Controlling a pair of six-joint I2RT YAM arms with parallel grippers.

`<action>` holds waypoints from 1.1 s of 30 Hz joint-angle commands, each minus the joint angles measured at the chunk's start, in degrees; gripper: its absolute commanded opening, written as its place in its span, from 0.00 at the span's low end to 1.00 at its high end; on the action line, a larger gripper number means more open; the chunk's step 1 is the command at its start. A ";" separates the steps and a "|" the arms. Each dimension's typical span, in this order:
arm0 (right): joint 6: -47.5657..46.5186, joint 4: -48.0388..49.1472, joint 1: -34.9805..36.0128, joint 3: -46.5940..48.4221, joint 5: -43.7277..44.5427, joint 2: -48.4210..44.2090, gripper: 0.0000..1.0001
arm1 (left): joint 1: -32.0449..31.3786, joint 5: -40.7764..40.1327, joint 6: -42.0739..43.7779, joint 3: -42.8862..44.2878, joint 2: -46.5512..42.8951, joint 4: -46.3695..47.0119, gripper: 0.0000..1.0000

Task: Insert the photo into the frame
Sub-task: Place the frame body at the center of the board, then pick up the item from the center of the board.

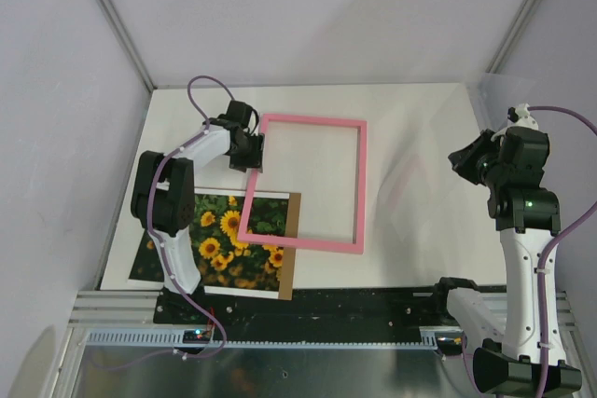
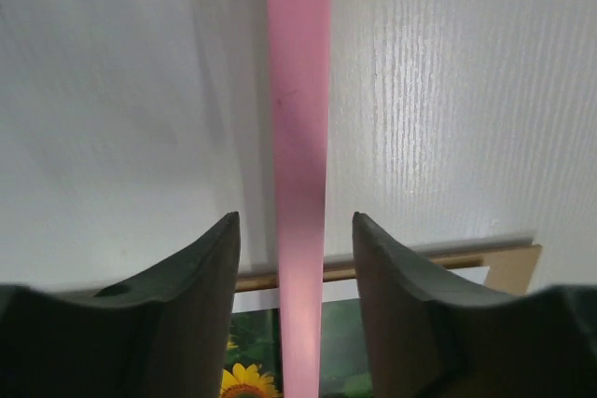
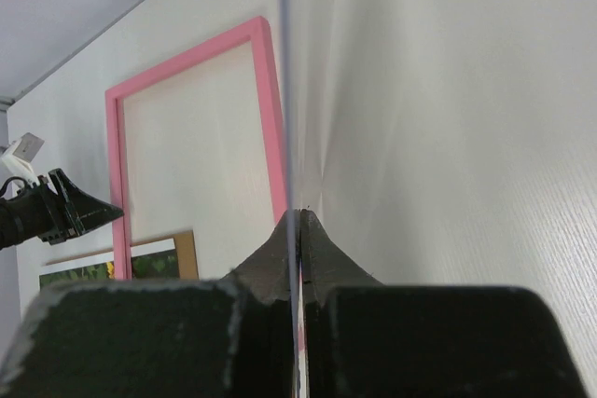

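Nearest the lens: dark fingers point(image 2: 201, 295) of the left gripper point(image 2: 297, 226), parted either side of the left rail of the pink frame point(image 1: 359, 184), touching neither face (let go, by the look of it). Frame flat on the white table point(image 1: 420, 230), near corner overlapping the sunflower photo point(image 1: 233, 240). Photo face up on the brown backing board point(image 1: 295, 216). Right gripper point(image 3: 300, 221) well apart, clenched on a thin clear sheet point(image 1: 499, 92) held edge-on. Nothing inside the frame yet. Probably most of the job left: photo in.
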 commanded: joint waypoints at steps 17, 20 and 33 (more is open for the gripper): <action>-0.87 1.07 -0.40 3.20 3.15 -2.03 0.00 | -24.77 -24.93 -32.86 15.23 3.54 -0.73 0.74; -1.30 -0.14 -0.43 3.20 3.58 -2.77 0.00 | -29.90 -25.93 -33.82 21.87 9.41 -1.10 0.73; -2.25 -2.89 -0.44 3.20 3.46 -5.36 0.00 | -38.89 -31.06 -36.49 34.40 23.10 -3.07 0.68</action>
